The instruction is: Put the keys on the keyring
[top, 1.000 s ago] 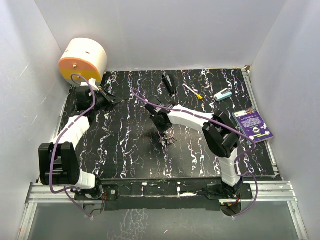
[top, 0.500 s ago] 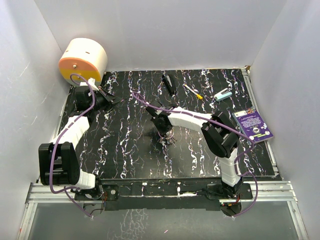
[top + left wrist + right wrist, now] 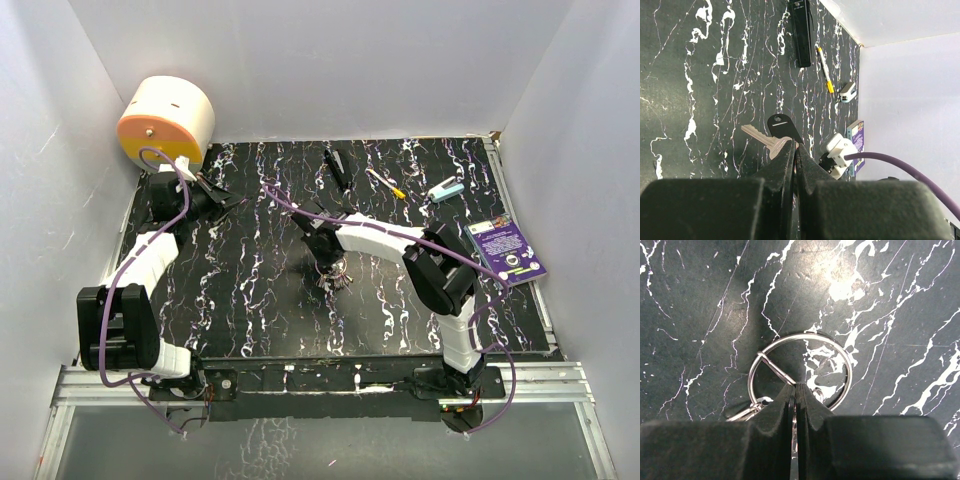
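Top view: a black tabletop (image 3: 250, 290) veined white like marble is seen, left gripper (image 3: 222, 200) far-left, right gripper (image 3: 328, 266) mid-table.

Left wrist: a flat silver key (image 3: 759, 136) is pinched by closed jaws, with a black-headed key (image 3: 781, 125) alongside.

Right wrist: the thin round wire keyring (image 3: 805, 334) has fingers pressed together inside it, at the end of a thin metal piece looped on it.

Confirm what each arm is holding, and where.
Right jaws: shut at the thin metal piece looped on the keyring, ring flat on the table. Left jaws: shut on the keys.
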Robot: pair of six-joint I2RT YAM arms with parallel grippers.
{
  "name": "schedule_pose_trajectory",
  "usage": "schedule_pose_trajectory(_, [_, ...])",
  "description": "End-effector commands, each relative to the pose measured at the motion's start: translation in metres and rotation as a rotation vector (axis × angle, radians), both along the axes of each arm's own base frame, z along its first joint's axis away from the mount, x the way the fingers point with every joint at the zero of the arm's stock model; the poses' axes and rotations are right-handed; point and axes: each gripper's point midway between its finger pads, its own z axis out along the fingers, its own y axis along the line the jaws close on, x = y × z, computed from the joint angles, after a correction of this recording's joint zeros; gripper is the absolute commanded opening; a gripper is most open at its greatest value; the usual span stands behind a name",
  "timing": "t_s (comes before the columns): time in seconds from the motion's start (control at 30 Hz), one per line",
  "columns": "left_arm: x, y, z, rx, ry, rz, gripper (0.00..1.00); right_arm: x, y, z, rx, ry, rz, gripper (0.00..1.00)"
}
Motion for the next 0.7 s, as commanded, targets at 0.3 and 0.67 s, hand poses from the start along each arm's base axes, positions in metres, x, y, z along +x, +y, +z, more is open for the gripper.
schedule_pose_trajectory(0.3, [0.000, 0.000, 0.012, -0.002, -0.045, -0.014, 0.00, 0.041, 0.030, 0.059, 0.079, -0.154, 0.023, 0.08])
schedule_pose_trajectory(0.67, [0.001, -0.001, 0.012, -0.006, -0.044, -0.023, 0.00, 0.051, 0.035, 0.055, 0.060, -0.179, 0.048, 0.16])
